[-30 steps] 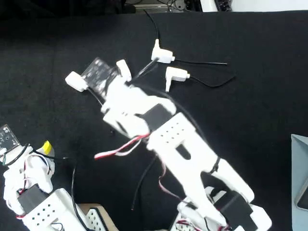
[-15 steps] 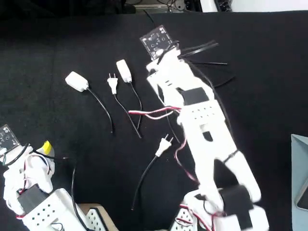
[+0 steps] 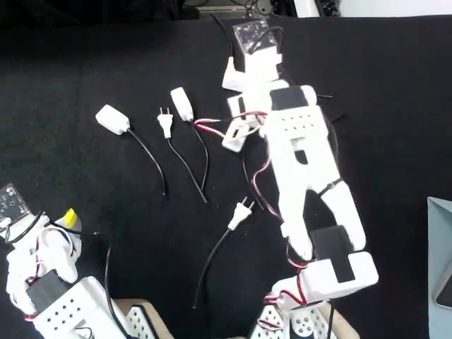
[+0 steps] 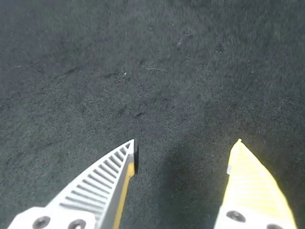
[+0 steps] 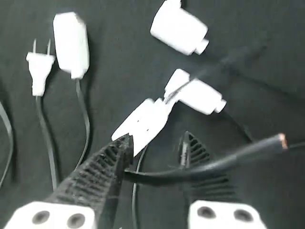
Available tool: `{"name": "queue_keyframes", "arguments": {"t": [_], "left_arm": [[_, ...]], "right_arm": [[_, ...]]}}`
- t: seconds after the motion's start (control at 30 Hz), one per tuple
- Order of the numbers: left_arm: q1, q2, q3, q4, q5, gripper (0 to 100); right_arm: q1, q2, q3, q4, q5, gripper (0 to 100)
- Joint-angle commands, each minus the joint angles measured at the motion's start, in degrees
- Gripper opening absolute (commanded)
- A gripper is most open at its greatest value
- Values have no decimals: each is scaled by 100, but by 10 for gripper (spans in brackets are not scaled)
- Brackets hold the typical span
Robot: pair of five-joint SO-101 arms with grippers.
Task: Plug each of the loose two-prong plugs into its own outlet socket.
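Observation:
Two white sockets (image 3: 111, 119) (image 3: 182, 104) lie at the back left, with a loose two-prong plug (image 3: 165, 122) between them. A second loose plug (image 3: 244, 209) lies mid-table. My right arm (image 3: 304, 141) stretches to the back centre, beside another socket (image 3: 229, 74). In the right wrist view my right gripper (image 5: 155, 143) is open, just short of a white plug (image 5: 143, 121) that sits against a socket (image 5: 198, 98). A black cable (image 5: 214, 164) lies across its fingertips. My left gripper (image 4: 186, 148) is open over bare mat at the front left, its yellow finger (image 3: 68, 217) showing from above.
Thin black cords (image 3: 183, 162) trail from the plugs and sockets across the mat. More cords (image 3: 332, 116) lie to the right of my right arm. A grey box edge (image 3: 441, 247) stands at the far right.
My right arm has swung from the back-left sockets over to the back centre, uncovering the left sockets and both loose plugs. The cords at the back right are now partly hidden by the arm. The left arm has stayed put.

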Motion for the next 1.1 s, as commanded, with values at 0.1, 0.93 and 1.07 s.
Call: {"name": "queue_keyframes", "arguments": {"t": [0.1, 0.93, 1.07], "left_arm": [[-4, -44, -48, -123, -62, 306], [-4, -44, -31, -123, -62, 306], [-4, -44, -31, -123, -62, 306]], "right_arm": [[-308, -541, -347, 1319, -976, 87], [-791, -3512, 4716, 1125, 5495, 14], [-1240, -3512, 5051, 949, 5565, 41]]}}
